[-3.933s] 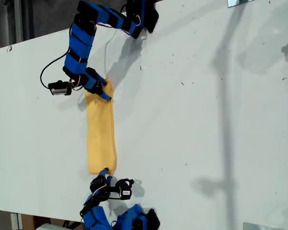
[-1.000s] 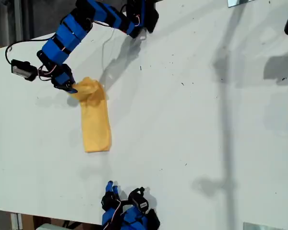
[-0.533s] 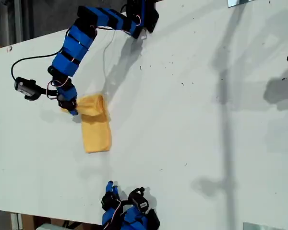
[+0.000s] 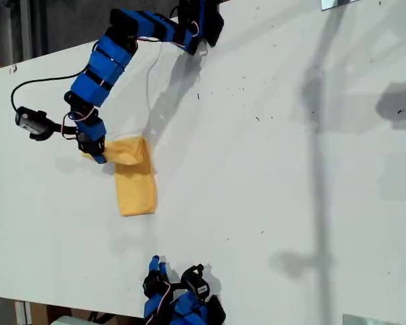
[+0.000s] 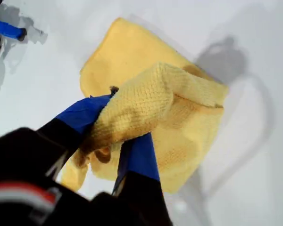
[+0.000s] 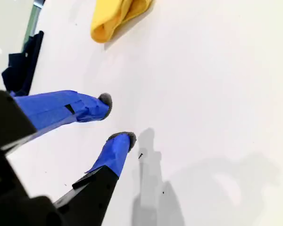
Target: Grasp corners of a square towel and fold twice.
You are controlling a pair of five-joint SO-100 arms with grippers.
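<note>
My first gripper [image 4: 98, 154] is clamped on one end of the towel [image 4: 135, 177], its blue fingers [image 5: 137, 157] pinching a bunched fold of the yellow-orange cloth between them, as the first wrist view shows plainly. From that pinch the towel runs away from the jaws as a narrow folded strip lying flat on the white table [image 4: 271, 169], and the part nearest the gripper is doubled back over the strip, so the cloth there sits thicker and a little rumpled (the weave shows clearly up close). In the first wrist view a rounded corner [image 5: 115, 24] of the strip rests flat on the table beyond the held fold, and the far end of the towel lies free with nothing touching it. The first arm [image 4: 105, 57] reaches down from its base at the top of the exterior view, with a small black camera [image 4: 28, 122] hanging off beside the gripper on a black cable. My second gripper [image 4: 155, 265] is well apart from the towel, at the bottom edge of the exterior view, and it holds nothing; its two blue fingers [image 6: 82, 107] stand spread with bare table showing between the dark tips. Seen along those jaws, the towel [image 6: 118, 16] is a small yellow bundle far ahead of them.
</note>
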